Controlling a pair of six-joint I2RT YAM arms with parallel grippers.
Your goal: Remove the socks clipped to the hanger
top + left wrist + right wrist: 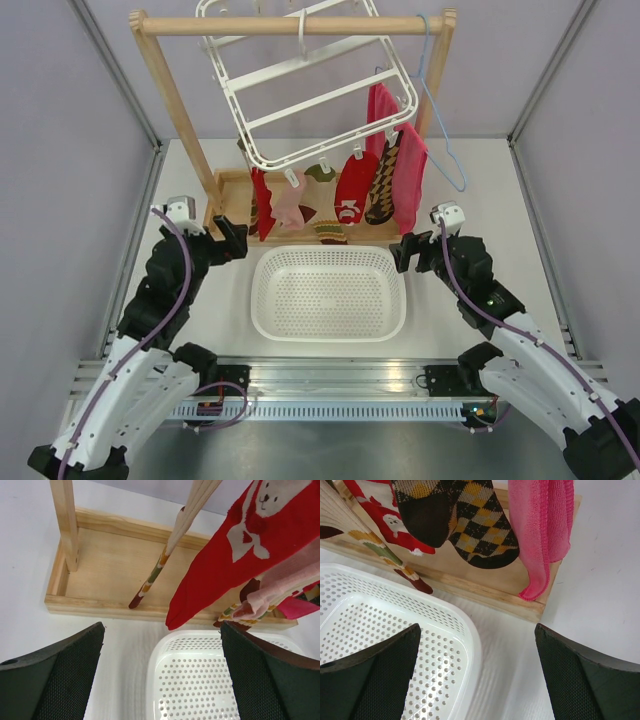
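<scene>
The white hanger (pixel 300 90) hangs tilted from the wooden rack's top bar. Several socks hang clipped along its lower edge: a red sock (pixel 260 200), a pale pink sock (pixel 290 205), a red sock with white marks (pixel 350 190), a diamond-patterned sock (pixel 383 185). In the left wrist view a red sock with a white bear (pixel 235 550) hangs ahead. In the right wrist view the diamond socks (pixel 470 525) hang ahead. My left gripper (pixel 238 238) is open and empty, left of the basket. My right gripper (pixel 405 250) is open and empty, right of the basket.
A white perforated basket (pixel 328 255) sits between the grippers, under the socks. The wooden rack (pixel 170 90) has a tray base (pixel 100 575). A large pink cloth (pixel 408 180) and a light-blue wire hanger (pixel 440 110) hang at the right.
</scene>
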